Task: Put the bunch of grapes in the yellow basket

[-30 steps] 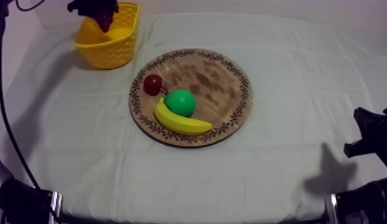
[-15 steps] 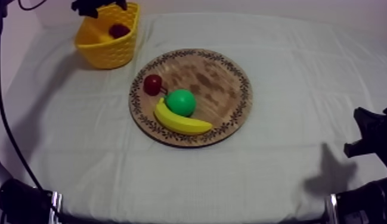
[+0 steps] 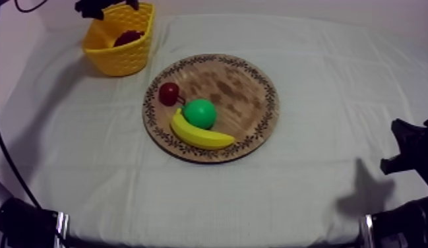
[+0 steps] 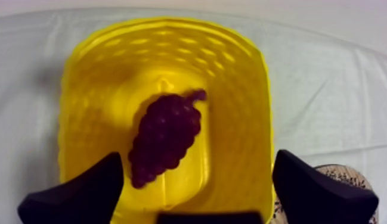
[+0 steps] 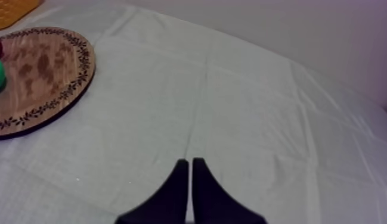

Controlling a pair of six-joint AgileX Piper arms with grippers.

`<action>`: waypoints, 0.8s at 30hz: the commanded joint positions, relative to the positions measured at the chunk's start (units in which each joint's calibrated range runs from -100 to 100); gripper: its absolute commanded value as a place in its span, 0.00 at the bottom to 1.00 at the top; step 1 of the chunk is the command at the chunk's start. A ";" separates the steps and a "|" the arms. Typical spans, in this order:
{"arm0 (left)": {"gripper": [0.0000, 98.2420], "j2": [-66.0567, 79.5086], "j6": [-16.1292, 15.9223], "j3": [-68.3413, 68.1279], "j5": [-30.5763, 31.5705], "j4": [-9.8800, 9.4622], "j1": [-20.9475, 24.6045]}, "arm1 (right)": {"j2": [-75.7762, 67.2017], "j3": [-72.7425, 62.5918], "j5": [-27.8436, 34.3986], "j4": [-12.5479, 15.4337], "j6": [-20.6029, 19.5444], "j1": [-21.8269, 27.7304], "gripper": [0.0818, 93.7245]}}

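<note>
You see the bunch of grapes (image 4: 166, 138) lying inside the yellow basket (image 3: 117, 59) at the table's far left corner. Your left gripper (image 4: 197, 173) hangs over it, fingers spread and holding nothing. Your right gripper (image 5: 190, 162) sits near the table's right edge, fingers pressed together. The banana (image 3: 200, 135), round green fruit (image 3: 200, 113) and small red fruit (image 3: 168, 93) lie on the wooden board (image 3: 249, 86).

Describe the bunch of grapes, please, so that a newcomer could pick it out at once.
Find the yellow basket at the table's far left corner, beyond the wooden board. The bunch of grapes lies inside it, below the open fingers of the left gripper. It alone is dark purple and knobbly; the smooth fruit are on the board.
</note>
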State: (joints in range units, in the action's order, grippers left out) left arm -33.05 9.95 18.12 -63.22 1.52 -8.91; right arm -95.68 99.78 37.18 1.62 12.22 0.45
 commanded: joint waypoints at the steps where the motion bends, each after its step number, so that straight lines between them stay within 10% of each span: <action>1: 0.90 1.14 0.03 -1.14 0.30 0.04 0.17 | 0.00 -0.01 -0.01 0.02 0.01 0.00 0.00; 24: 0.42 32.22 -2.98 -35.68 11.93 -0.80 4.48 | 0.00 -0.01 -0.01 0.02 0.01 0.00 0.00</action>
State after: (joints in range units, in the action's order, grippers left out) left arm -4.26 7.06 -12.50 -51.50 0.71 -4.54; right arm -95.68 99.78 37.18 1.62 12.22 0.45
